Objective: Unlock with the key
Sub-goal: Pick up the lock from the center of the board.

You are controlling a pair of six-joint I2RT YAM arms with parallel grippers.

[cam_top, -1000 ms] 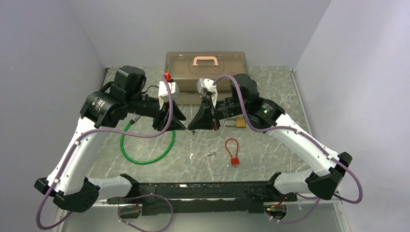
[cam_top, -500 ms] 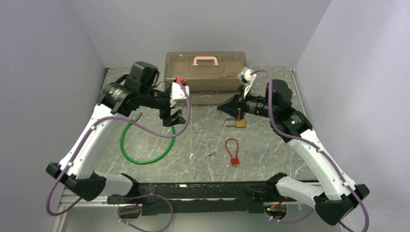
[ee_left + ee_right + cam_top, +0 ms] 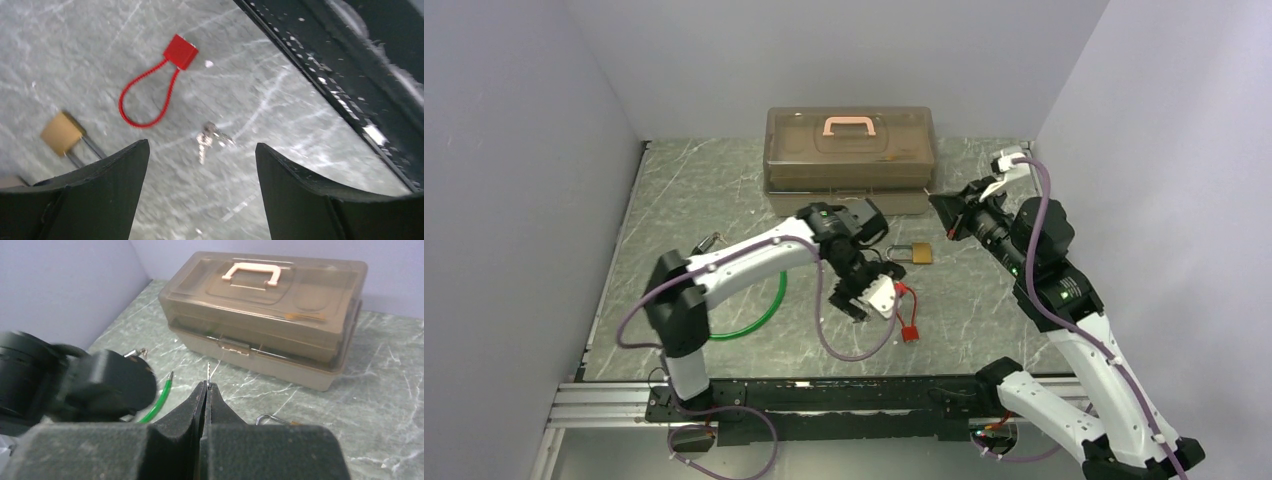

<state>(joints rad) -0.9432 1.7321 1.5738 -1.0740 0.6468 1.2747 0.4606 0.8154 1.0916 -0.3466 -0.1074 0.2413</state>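
Grey marble table [image 3: 724,190], lilac walls [image 3: 824,50]; left pincer [image 3: 202,147] wide, right pincer [image 3: 205,385] pinching key [image 3: 207,371]

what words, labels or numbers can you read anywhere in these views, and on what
No text reads clearly in any view.
toolbox: a small orange mark on the lid, too blurred to read.
padlock: brass body blurred, no lettering legible.
red tag: plain face, no print visible.
key pinched in the right gripper: only a thin edge shows, nothing legible.
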